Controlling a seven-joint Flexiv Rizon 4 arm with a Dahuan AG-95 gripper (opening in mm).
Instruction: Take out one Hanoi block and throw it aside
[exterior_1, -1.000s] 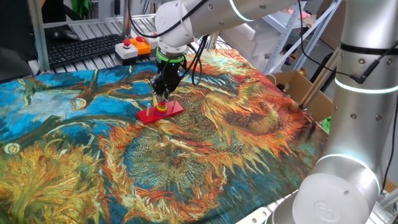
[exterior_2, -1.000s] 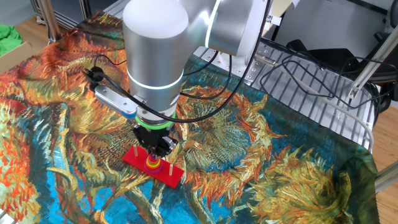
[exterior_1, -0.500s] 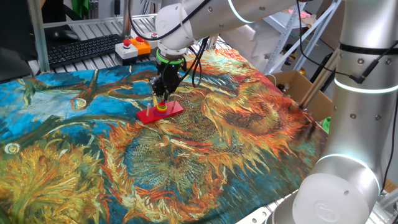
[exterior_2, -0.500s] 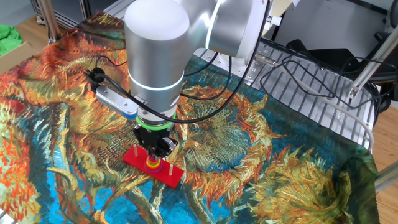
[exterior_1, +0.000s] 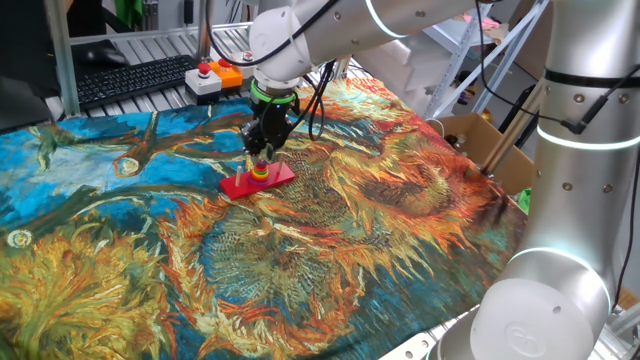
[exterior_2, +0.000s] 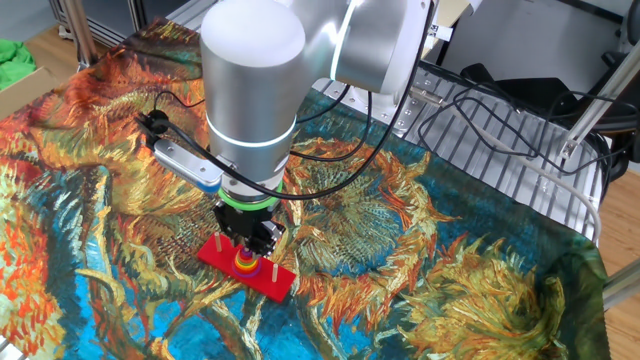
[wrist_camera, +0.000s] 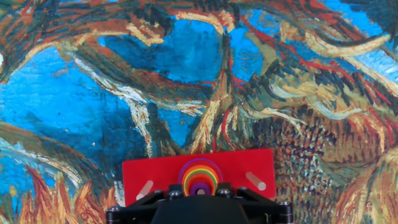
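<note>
The Hanoi set is a red base (exterior_1: 240, 186) with a rainbow stack of round blocks (exterior_1: 260, 173) on its middle peg. It also shows in the other fixed view (exterior_2: 245, 264) and in the hand view (wrist_camera: 200, 174), with a small purple block on top. Two bare pegs (wrist_camera: 255, 181) stand on either side. My gripper (exterior_1: 262, 157) hangs straight down just over the stack, and its jaws stand open on either side of the top block. It holds nothing. The fingertips are hidden in the hand view.
A painted sunflower cloth (exterior_1: 330, 250) covers the table. A button box (exterior_1: 215, 76) and a keyboard (exterior_1: 130, 78) lie at the far edge. A cardboard box (exterior_1: 480, 140) stands off the right side. Cables and a metal rack (exterior_2: 500, 130) lie beyond the cloth.
Almost nothing differs. The gripper stays over the stack with only a very slight shift.
</note>
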